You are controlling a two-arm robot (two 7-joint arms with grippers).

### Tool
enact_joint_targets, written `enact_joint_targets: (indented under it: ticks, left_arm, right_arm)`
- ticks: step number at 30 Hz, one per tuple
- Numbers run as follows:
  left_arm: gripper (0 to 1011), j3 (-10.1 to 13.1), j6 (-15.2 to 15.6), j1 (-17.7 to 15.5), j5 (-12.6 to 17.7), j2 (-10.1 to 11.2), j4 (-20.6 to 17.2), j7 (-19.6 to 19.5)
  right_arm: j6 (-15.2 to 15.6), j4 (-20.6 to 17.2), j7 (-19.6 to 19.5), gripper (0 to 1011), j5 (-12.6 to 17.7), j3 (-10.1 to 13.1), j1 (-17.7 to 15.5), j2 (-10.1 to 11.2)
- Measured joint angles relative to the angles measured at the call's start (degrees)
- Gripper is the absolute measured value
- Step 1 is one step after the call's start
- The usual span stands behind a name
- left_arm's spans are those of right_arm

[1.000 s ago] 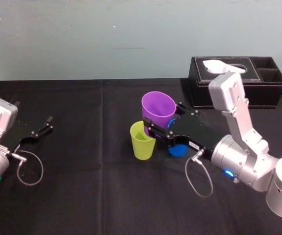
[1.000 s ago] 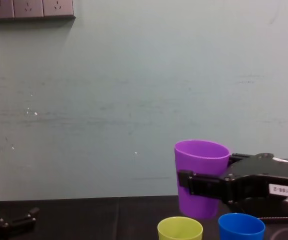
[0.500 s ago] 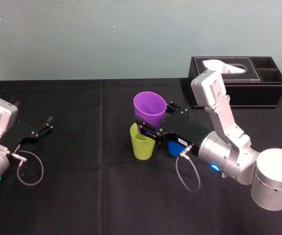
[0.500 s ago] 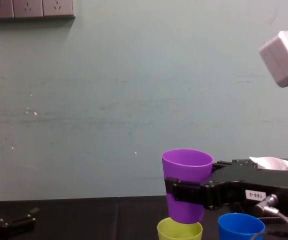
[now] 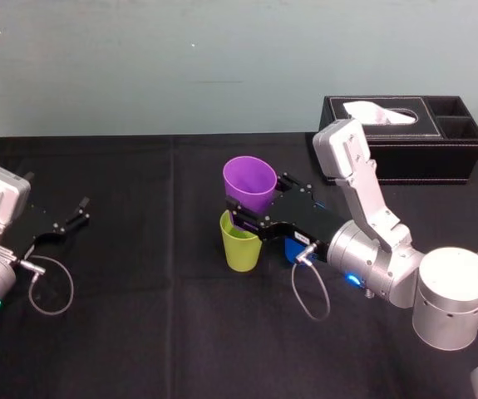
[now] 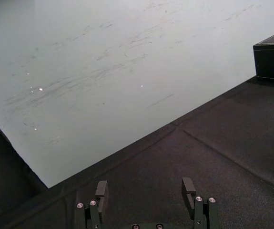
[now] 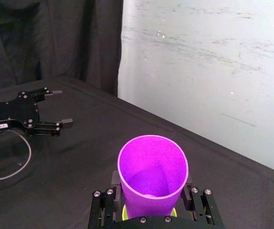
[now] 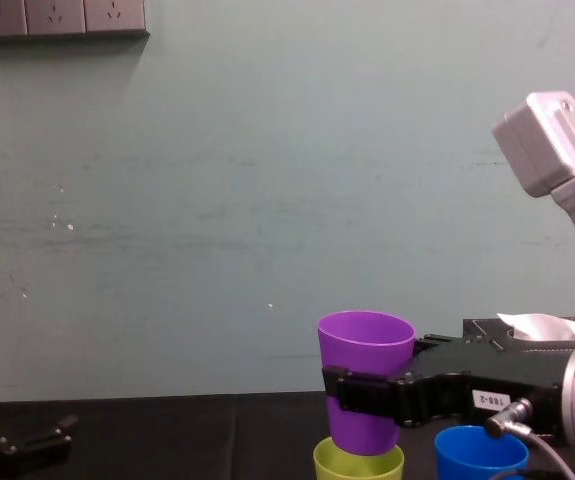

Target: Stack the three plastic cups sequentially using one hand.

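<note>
Left end effector (image 5: pixel 76 214) held still above the black bench (image 5: pixel 139 332), left side, fingers apart, empty. Mid-bench: right end effector (image 5: pixel 251 218) clamped across the mid-wall of the purple tapered plastic cup (image 5: pixel 249 183), which is upright with its base at the mouth of the yellow-green plastic cup (image 5: pixel 240 249). Blue plastic cup (image 5: pixel 293 248) just beside. Judgement: cups light, smooth, thin-walled; hold mid-wall gently or they slip or flex. Black tissue box (image 5: pixel 405 158) at back

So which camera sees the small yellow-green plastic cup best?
The head view: the yellow-green plastic cup stands nearly whole beneath the purple plastic cup held by the right gripper. The chest view catches its top part; the right wrist view, slivers under the purple cup.
</note>
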Motion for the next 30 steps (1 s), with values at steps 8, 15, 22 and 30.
enact_joint_targets:
  ticks: [8, 15, 22, 30]
  left_arm:
    - [1010, 0.00, 0.00, 0.00, 0.00, 0.00, 0.00, 0.00]
    - [1010, 0.00, 0.00, 0.00, 0.00, 0.00, 0.00, 0.00]
    - [1010, 0.00, 0.00, 0.00, 0.00, 0.00, 0.00, 0.00]
    - [1010, 0.00, 0.00, 0.00, 0.00, 0.00, 0.00, 0.00]
  right_arm:
    - [-0.18, 1.15, -0.01, 723, -0.50, -0.19, 0.43, -0.65]
    - [-0.29, 1.64, 0.04, 722, -0.69, -0.16, 0.60, -0.90]
    - [-0.33, 2.12, 0.18, 723, -0.87, -0.21, 0.75, -1.20]
    - [-0.39, 2.63, 0.41, 722, -1.03, -0.35, 0.70, -1.33]
